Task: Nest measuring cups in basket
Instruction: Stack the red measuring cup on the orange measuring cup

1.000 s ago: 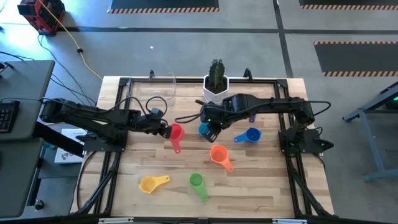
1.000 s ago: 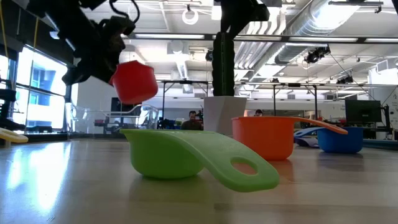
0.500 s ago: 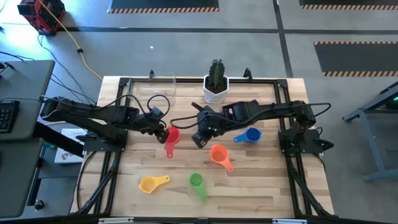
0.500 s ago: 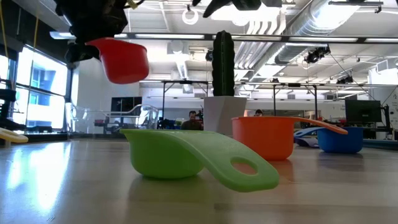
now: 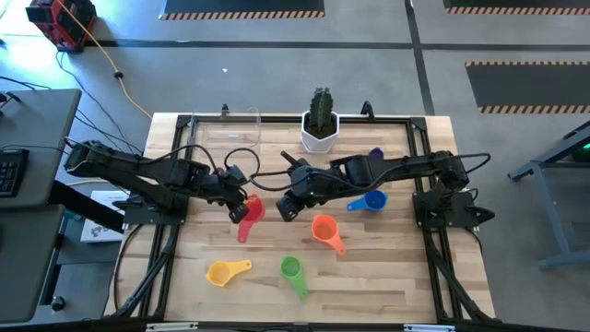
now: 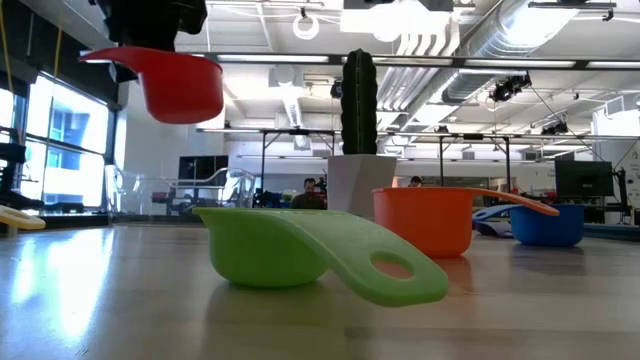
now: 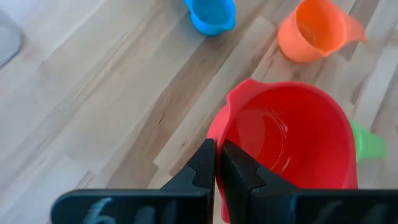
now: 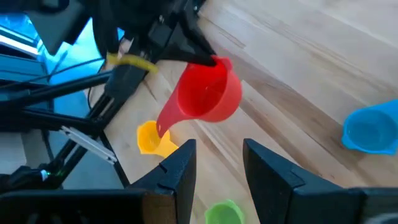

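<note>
Nearest you on the tabletop [image 5: 369, 277] lie the yellow cup [image 5: 221, 272] and the green cup [image 5: 291, 268], with the orange cup [image 5: 323, 228] just beyond them toward the right arm's side.

Above the middle of the tabletop, your left gripper [image 7: 216, 163] is pinched fully closed on the rim of the red cup [image 5: 253, 209]. The cup hangs clear of the wood, mouth up and roughly level in the low view, its handle trailing toward the near edge.

Just beside it, your right gripper [image 8: 219, 163] faces the red cup with its fingers [image 8: 180, 167] about a third open. They hold nothing, and there is clear space between them and the cup.

Farther back on the right side sits the dark blue cup [image 5: 372, 199], with the light blue cup [image 7: 211, 14] also on the wood there.

The basket [image 5: 230, 129] stands at the far edge, on the left arm's side, beside the cactus pot [image 5: 320, 129]. From the red cup it lies straight away from you, so the left arm is the nearer carrier but I judge it will next pass the cup to the right gripper.
</note>
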Robot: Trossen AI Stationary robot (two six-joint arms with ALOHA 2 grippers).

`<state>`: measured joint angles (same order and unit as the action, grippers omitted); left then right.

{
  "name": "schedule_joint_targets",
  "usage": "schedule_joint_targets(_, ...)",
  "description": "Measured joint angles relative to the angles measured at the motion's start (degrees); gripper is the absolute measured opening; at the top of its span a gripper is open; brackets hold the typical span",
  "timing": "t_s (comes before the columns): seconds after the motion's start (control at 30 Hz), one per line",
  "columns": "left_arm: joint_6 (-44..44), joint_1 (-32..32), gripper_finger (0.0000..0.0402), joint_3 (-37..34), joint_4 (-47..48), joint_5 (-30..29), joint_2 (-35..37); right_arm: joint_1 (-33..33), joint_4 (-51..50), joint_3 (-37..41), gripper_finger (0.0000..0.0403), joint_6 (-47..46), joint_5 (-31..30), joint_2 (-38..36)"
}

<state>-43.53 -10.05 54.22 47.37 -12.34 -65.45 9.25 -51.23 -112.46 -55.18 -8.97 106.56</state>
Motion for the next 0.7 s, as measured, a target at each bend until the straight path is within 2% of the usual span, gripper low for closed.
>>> schedule_joint_targets(0.27,3.7,-0.6,0.0005,2.5,0.0,-2.1,-3.1,-0.9,-0.4,0.0,0.0128,3.2,-0.7,0.5)
schedule_joint_targets(0.53,10.1,-0.6,0.0005,7.9,0.3,-5.7,-6.8,-2.0,-0.8,0.0,0.0177,2.1,-1.4,2.6)
schedule_joint_targets(0.7,11.5,-0.5,0.0005,9.7,0.4,-7.1,-8.8,-2.5,-0.7,0.0,0.0183,-0.3,-1.6,3.4)
